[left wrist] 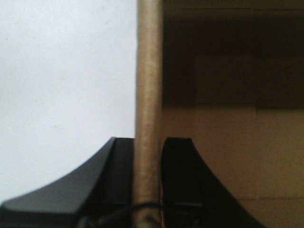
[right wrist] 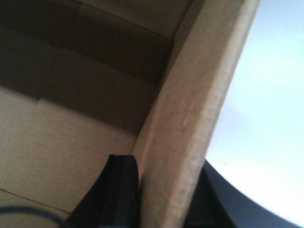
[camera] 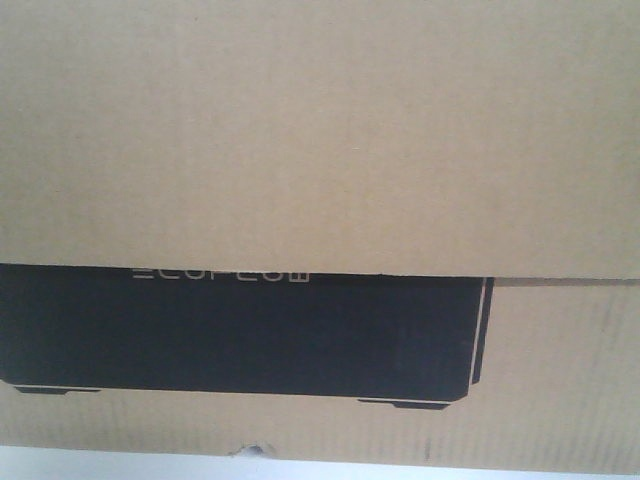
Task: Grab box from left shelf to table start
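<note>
Fingers (left wrist: pixel 183 180) astride box (camera: pixel 320 140) wall, table (left wrist: pixel 61 71) beside

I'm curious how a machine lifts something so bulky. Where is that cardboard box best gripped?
By its thin upright walls, from above over the open top. The left gripper straddles one wall of the box, the right gripper another, a finger each side.

Left pincer (left wrist: pixel 148 190): black curved fingers, thin black cable at base. Right pincer (right wrist: pixel 161 199): black too.
</note>
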Robot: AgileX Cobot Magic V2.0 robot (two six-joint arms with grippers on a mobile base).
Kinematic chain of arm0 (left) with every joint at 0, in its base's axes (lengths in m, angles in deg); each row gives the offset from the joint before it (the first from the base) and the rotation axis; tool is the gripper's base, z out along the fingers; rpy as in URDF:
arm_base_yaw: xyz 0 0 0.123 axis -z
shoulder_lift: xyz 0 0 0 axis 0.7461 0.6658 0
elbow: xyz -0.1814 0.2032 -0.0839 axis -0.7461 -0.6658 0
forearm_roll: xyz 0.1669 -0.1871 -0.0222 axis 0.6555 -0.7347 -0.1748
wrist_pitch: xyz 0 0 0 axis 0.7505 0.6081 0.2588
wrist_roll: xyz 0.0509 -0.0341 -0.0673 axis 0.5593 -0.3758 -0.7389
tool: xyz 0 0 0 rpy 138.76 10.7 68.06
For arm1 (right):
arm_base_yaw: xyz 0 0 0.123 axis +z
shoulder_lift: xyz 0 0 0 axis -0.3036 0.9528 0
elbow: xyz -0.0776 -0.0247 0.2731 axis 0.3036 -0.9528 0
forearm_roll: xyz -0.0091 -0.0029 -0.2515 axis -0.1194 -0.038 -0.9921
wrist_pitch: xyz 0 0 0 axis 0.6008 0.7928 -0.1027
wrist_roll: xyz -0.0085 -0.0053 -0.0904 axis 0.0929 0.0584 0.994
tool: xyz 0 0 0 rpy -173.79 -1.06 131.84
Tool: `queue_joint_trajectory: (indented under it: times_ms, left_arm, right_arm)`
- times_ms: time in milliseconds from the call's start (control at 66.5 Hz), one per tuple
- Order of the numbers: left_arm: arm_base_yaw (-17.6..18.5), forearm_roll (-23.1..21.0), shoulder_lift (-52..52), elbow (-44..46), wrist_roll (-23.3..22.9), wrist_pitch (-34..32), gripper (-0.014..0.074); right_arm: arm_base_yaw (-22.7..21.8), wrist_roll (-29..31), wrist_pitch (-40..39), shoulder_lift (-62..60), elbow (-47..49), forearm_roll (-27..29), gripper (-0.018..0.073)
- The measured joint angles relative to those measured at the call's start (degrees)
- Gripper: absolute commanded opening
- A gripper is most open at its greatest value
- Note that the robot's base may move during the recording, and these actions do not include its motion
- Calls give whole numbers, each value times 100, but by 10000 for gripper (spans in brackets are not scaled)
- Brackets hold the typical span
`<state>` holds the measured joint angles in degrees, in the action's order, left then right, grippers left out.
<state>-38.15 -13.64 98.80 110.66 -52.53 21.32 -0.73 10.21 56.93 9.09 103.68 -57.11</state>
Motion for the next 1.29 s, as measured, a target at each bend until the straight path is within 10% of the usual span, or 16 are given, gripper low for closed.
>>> queue_joint_trajectory:
  times_ms: [180,797,1188,1293]
  left_arm:
    - [21,-452,30,0,43,24,541]
    - [53,-761,-748,287,43,21,524]
    - [53,-662,-2779,-110,53,251,0]
    - [53,-653,-3427,-643,53,242,-95]
  right_arm:
    - [11,-77,-15,-133,15,275,639]
    - [-437,-253,34,-1289,162,490,601]
    - [-437,-262,162,-3155,-332,482,76]
    - [-437,-262,45,-3841,-922,482,58]
